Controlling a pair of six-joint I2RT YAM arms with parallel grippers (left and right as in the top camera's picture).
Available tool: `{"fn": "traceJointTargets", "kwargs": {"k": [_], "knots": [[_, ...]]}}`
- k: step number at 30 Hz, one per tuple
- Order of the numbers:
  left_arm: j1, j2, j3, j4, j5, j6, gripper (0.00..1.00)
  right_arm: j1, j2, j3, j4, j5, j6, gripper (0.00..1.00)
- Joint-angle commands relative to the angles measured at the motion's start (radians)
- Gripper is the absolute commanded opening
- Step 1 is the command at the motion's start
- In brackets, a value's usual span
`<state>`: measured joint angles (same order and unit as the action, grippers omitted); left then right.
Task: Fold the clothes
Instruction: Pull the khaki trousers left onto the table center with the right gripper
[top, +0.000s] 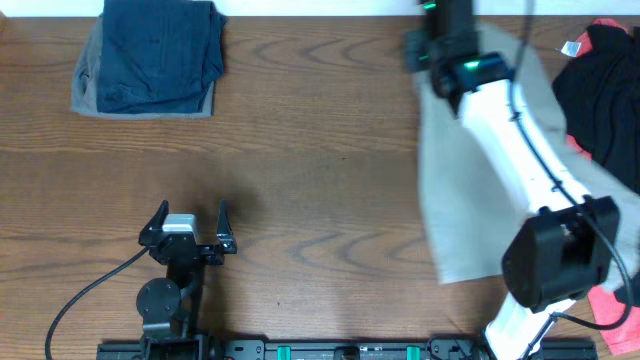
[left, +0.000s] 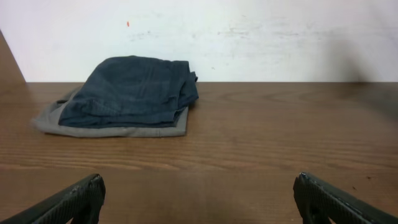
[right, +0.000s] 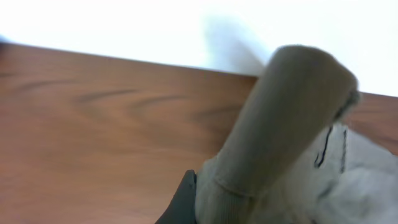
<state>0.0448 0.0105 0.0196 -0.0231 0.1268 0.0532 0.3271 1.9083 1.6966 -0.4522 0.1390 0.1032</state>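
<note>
The khaki-beige shorts (top: 455, 190) hang and drape on the right side of the table, partly under my right arm. My right gripper (top: 440, 45) is over the back edge of the table, right of centre, shut on a bunched fold of the shorts (right: 280, 143); one dark finger (right: 183, 199) shows beside the cloth. My left gripper (top: 190, 225) rests open and empty at the front left, far from the shorts; its two fingertips (left: 199, 193) frame bare wood.
A folded dark navy garment on a grey one (top: 150, 55) lies at the back left, also in the left wrist view (left: 127, 96). Black and coral-red garments (top: 605, 90) are piled at the right edge. A white wall borders the table's far side.
</note>
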Motion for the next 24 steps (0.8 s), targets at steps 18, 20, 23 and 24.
{"fn": "traceJointTargets", "kwargs": {"k": [18,20,23,24], "knots": [[0.005,-0.005,-0.016,-0.035,0.014,0.006,0.98,0.470,0.052,0.023,0.118,-0.180,0.166,0.51],[0.005,-0.005,-0.016,-0.035,0.014,0.006,0.98,0.454,0.050,0.037,0.079,-0.180,0.166,0.64],[0.005,-0.005,-0.016,-0.035,0.014,0.006,0.98,0.408,0.042,0.072,-0.032,-0.180,0.166,0.82],[0.005,-0.005,-0.016,-0.036,0.014,0.006,0.98,0.386,0.036,0.085,-0.077,-0.180,0.166,0.95]]}}
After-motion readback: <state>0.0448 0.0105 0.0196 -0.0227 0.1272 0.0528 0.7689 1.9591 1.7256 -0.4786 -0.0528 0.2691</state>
